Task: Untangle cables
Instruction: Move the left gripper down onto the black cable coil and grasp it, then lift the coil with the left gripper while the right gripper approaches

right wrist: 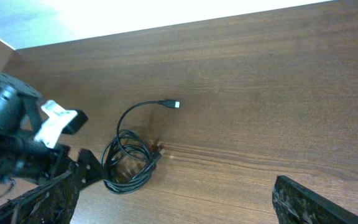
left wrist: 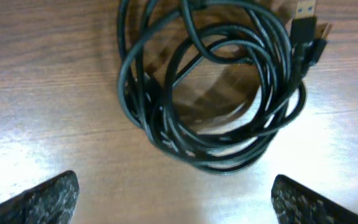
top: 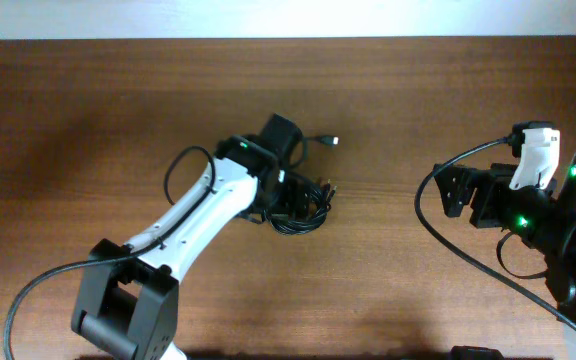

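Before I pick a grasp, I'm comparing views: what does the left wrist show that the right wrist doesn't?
Only left wrist: the cables up close, with loop crossings and a dark plug clearly legible. Only right wrist: a whitish plug on a strand arcing away from the coil, plus the left arm. Both: the coil on the wooden table.

Left arm (top: 203, 205): white link, black joints and base, a green light (top: 245, 146), a thick black cable (top: 167, 180) looping off. Right arm (top: 558, 230): black, white cap (top: 536, 158), green lights (top: 521, 221). Left claw (left wrist: 174, 183) fingers (left wrist: 42, 199): dark, rough-grained.
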{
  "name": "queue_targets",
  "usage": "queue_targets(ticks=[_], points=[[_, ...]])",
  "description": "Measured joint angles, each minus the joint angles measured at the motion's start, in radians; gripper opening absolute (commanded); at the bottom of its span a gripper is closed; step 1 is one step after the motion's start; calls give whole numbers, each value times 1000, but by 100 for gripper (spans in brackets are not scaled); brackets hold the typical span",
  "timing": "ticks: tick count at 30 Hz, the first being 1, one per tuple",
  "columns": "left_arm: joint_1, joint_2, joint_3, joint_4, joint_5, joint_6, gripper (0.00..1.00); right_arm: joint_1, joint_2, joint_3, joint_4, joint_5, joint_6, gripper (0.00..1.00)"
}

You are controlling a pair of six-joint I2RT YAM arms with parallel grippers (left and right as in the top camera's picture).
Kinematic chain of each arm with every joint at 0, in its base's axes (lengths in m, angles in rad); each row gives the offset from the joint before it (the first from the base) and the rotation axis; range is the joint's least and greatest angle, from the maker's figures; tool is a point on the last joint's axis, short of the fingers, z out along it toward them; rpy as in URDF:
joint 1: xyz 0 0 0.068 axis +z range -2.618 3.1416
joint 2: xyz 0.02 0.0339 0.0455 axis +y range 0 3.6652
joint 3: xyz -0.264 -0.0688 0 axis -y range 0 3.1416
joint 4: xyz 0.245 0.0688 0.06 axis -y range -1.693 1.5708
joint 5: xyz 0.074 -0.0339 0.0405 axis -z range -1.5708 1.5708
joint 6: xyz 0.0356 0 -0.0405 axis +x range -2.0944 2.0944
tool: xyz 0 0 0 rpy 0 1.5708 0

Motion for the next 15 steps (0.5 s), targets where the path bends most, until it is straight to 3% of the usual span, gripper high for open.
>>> queue_targets(ticks=[3,5,10,11,13,14,15], points=[[-32,0,-79,76,-58,-94,92,0,-18,0,-2,0,0,99],[-31,0,-124,87,-108,-147,78,0,-35,0,-8,0,0,99],[-31,0,-155,117,-141,-186,88,0,-39,0,-8,-2,0,99],[-31,0,-156,118,-142,-189,78,0,-39,0,-8,-10,0,99],[-32,0,-158,122,-145,-198,68,0,-39,0,0,-20,-5,99],[-35,2,-158,129,-149,-213,66,0,-39,0,4,-20,-7,99],[-40,18,-158,154,-150,-274,74,0,-39,0,16,-23,-7,99]])
